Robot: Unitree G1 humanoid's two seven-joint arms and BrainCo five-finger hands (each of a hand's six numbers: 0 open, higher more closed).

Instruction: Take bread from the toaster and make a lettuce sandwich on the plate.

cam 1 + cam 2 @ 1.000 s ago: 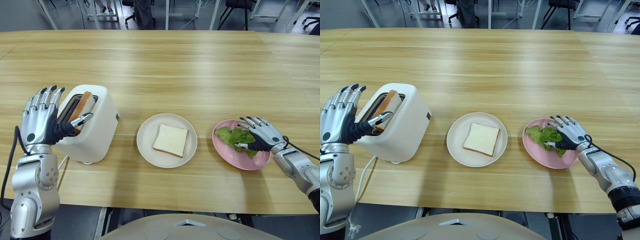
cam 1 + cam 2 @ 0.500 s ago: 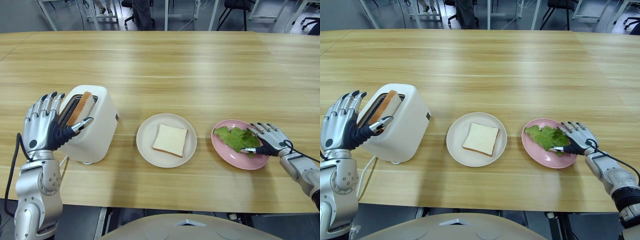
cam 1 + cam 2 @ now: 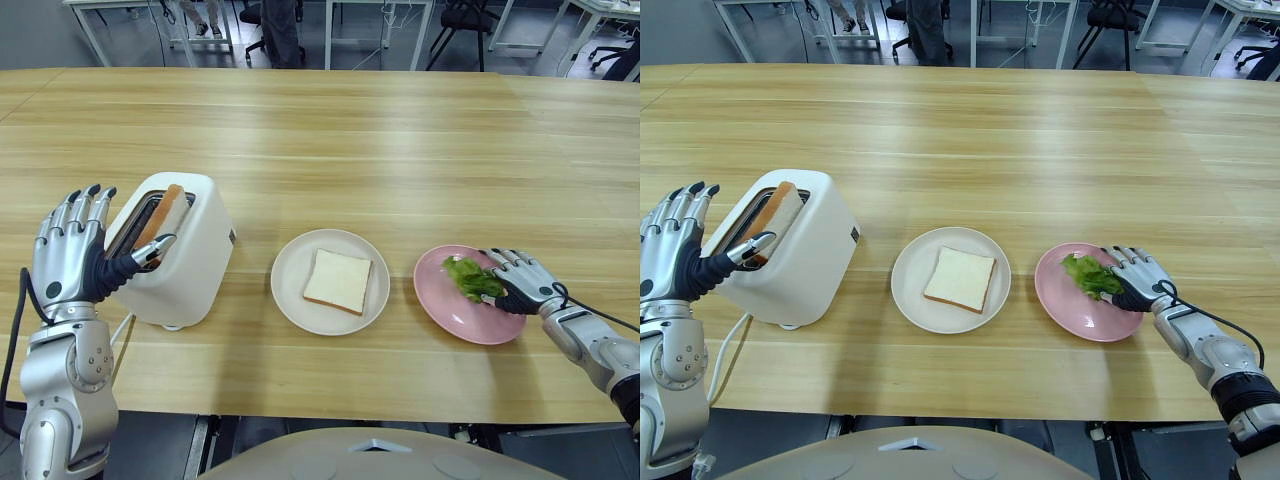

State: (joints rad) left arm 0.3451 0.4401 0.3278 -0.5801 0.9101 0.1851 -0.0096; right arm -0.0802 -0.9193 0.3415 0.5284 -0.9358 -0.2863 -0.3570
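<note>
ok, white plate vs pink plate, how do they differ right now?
The white plate holds a flat bread slice; the pink plate holds bunched lettuce. The white plate is untouched; the right hand sits over the pink plate, fingers still mostly open at the lettuce. Both are round, side by side on the table.

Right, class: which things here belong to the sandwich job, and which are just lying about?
Job: toaster, toast in its slot, white plate, slice on it, lettuce, pink plate, right robot hand mostly open at the lettuce, left robot hand open beside the toaster.
Lying about: chairs beyond the table.
</note>
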